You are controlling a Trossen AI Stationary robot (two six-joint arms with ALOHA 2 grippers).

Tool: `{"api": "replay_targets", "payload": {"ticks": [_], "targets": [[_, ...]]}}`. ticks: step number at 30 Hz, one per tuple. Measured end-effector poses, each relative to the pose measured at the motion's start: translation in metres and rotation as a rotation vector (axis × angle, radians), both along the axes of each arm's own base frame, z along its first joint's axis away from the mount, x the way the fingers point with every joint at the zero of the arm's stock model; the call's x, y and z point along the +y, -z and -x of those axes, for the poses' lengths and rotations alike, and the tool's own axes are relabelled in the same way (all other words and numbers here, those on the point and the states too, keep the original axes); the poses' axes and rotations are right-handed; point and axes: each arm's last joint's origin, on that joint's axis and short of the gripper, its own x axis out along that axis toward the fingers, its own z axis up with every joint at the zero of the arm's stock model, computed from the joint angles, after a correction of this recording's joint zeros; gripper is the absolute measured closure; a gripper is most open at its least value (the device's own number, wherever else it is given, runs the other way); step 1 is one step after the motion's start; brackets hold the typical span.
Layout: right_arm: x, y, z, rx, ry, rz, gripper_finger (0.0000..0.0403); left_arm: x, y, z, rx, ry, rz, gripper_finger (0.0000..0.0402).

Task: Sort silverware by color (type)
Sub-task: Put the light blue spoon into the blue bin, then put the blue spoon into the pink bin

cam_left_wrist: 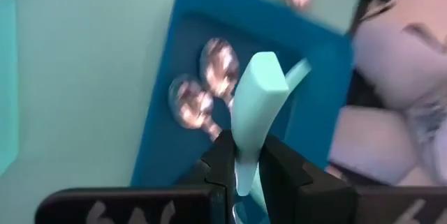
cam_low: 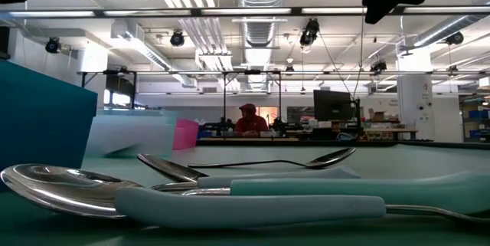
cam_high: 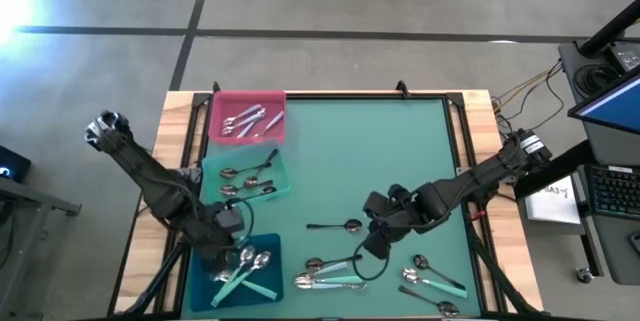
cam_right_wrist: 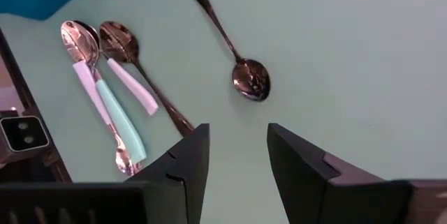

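We find the left gripper (cam_left_wrist: 246, 165) clamped on a mint-handled metal spoon (cam_left_wrist: 253, 105) above the blue plastic tray (cam_high: 262, 251) at lower left, the right gripper (cam_high: 378, 244) open lower centre; we judge early release risks missing.

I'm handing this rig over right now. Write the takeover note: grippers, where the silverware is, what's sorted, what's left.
Left gripper: shut on a mint-handled utensil, over the blue tray.
Right gripper: open, empty, above the mat near a dark spoon.

Done: silver pieces in the pink tray, dark-handled spoons in the green tray, mint-handled ones in the blue tray.

Left: release the held utensil into the blue tray, then sort the loose pieces on the mat: the dark spoon, the mixed cluster, and those at the mat's near right corner.
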Motion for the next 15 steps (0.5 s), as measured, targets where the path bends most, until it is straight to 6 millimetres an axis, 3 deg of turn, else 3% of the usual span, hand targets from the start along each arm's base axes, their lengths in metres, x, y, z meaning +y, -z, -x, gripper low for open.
{"api": "replay_targets", "payload": {"ticks": [3, 9, 15], "targets": [[0.000, 0.001, 0.000, 0.004, 0.006, -0.001, 0.0268, -0.001, 0.007, 0.001, 0.075, 0.018, -0.012, 0.0372], [-0.001, 0.005, 0.005, 0.066, 0.059, -0.044, 0.0268, -0.008, 0.019, -0.005, 0.140, 0.036, -0.035, 0.0327], [0.001, 0.009, 0.007, 0.113, 0.050, -0.101, 0.0268, -0.014, 0.027, -0.009, 0.193, 0.113, -0.032, 0.0318]]}}
